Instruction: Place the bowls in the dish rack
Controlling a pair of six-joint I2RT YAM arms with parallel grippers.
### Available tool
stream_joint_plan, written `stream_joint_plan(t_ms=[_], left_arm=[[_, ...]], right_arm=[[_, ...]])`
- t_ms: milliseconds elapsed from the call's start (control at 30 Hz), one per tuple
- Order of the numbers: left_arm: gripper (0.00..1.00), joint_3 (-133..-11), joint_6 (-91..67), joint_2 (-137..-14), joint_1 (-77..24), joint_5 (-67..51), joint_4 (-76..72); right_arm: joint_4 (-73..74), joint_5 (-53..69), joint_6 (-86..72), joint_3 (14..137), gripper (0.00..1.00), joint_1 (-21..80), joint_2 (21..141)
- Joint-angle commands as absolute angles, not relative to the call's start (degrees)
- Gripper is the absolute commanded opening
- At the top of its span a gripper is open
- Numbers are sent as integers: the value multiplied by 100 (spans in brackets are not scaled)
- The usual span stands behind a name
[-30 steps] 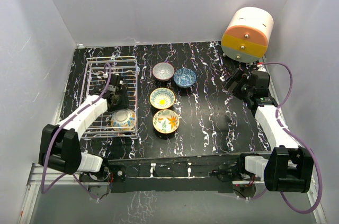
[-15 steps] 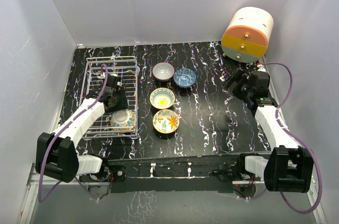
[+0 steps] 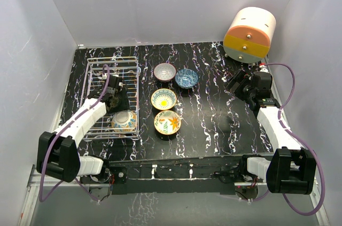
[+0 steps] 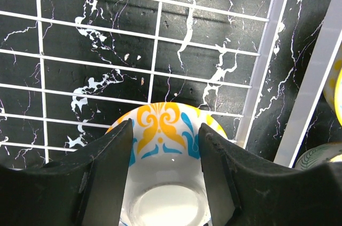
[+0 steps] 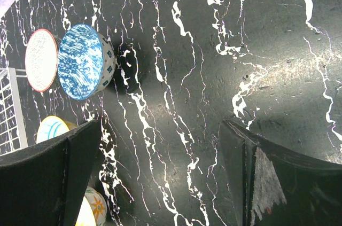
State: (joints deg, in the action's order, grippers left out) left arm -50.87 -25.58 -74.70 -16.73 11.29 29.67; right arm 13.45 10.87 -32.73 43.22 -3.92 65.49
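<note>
The white wire dish rack point(image 3: 92, 79) stands at the left. One bowl point(image 3: 124, 121), pale outside with an orange and blue pattern, lies bottom up in its near end. My left gripper point(image 3: 116, 103) hangs just above this bowl point(image 4: 163, 146), its fingers point(image 4: 107, 162) apart on either side of the foot and not pressing it. Four bowls stand on the table: grey point(image 3: 164, 71), blue point(image 3: 186, 78), yellow-rimmed blue point(image 3: 163, 99) and orange floral point(image 3: 167, 122). My right gripper point(image 3: 238, 84) is open and empty over bare table, right of the blue bowl point(image 5: 80, 61).
A big cream, orange and yellow drum point(image 3: 249, 33) stands at the back right corner. The black marbled table point(image 3: 214, 114) is walled in by white panels. The rack's side bar point(image 4: 267, 49) runs close to my left gripper's right finger.
My left arm's elbow has swung left and the gripper has shifted slightly left over the rack. The bowl in the rack has stayed put. The right arm has not moved.
</note>
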Motion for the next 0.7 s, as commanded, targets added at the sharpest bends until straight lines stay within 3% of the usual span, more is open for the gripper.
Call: stream_joint_plan(t_ms=[0,667], left_arm=[[50,-5030,-2575,-7155,-1705,1081,3141],[50,-4753,-2637,-6836,-1706,1043,3174]], right_arm=[[1064,1118,-3252,4342,95,-434,6394],[1042,1138,-3276,4282,95,-434,6394]])
